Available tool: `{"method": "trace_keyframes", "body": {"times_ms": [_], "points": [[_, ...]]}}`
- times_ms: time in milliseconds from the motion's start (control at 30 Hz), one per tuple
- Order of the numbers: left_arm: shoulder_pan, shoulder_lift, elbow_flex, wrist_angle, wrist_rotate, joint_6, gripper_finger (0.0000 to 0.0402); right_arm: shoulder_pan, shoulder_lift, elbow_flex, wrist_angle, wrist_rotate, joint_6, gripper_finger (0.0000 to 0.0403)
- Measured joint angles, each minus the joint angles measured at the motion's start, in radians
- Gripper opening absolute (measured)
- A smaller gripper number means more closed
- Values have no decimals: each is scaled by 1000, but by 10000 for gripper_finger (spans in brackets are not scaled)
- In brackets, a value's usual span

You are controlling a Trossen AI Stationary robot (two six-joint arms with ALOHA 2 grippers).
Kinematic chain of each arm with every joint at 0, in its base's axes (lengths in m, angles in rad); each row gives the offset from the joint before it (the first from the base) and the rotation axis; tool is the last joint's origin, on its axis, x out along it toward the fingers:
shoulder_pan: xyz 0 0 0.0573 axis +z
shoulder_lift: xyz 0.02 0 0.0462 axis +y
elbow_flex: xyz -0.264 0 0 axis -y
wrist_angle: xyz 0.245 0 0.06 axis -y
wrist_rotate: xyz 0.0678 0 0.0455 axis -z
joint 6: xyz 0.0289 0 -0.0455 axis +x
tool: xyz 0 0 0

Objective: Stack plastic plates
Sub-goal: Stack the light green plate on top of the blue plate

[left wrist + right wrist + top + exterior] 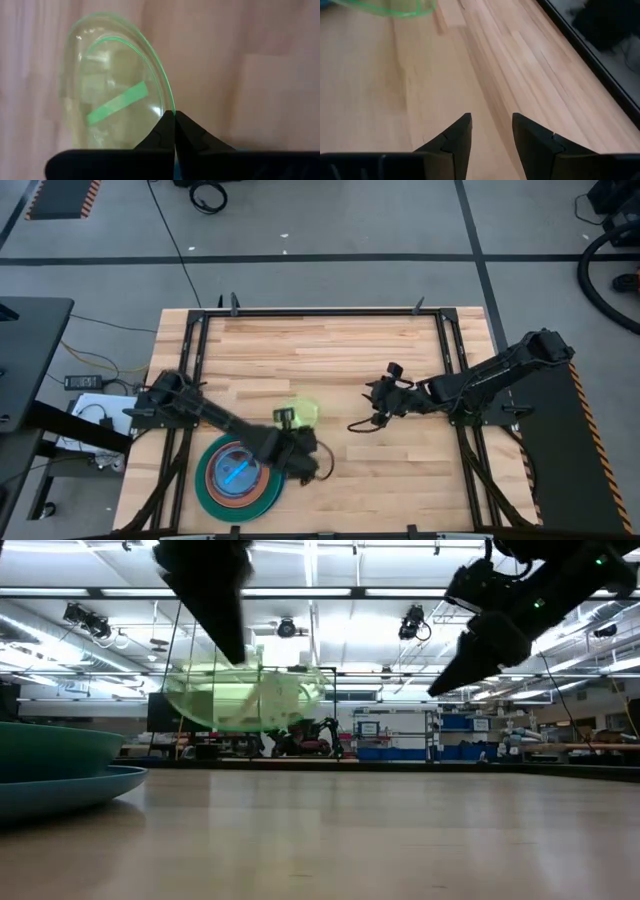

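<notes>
Now carrying the small translucent lime-green plastic plate point(117, 85), pinched by its rim in the clenched left gripper point(174, 119), lifted off the table; needing lowering onto the stack of round plates point(238, 477) just beside it.

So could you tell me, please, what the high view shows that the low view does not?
Only the high view shows the whole stack of plates, with brown and cyan plates nested inside the teal one, and the left gripper pinching the lime green plate by its rim. Only the low view shows that plate hanging clear above the table, with the room beyond. Both show the lime green plate, the stack and the open right gripper.
</notes>
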Motion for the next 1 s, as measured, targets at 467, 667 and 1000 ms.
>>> {"method": "trace_keyframes", "body": {"times_ms": [467,667,1000], "points": [[-251,0,15,-145,32,-583,6,-155,0,0,269,-205,-264,153],[-297,0,76,-194,85,-708,6,-226,1,0,293,-297,-279,153],[-337,0,124,-271,249,-869,4,-295,35,0,351,-387,-313,153]]}}
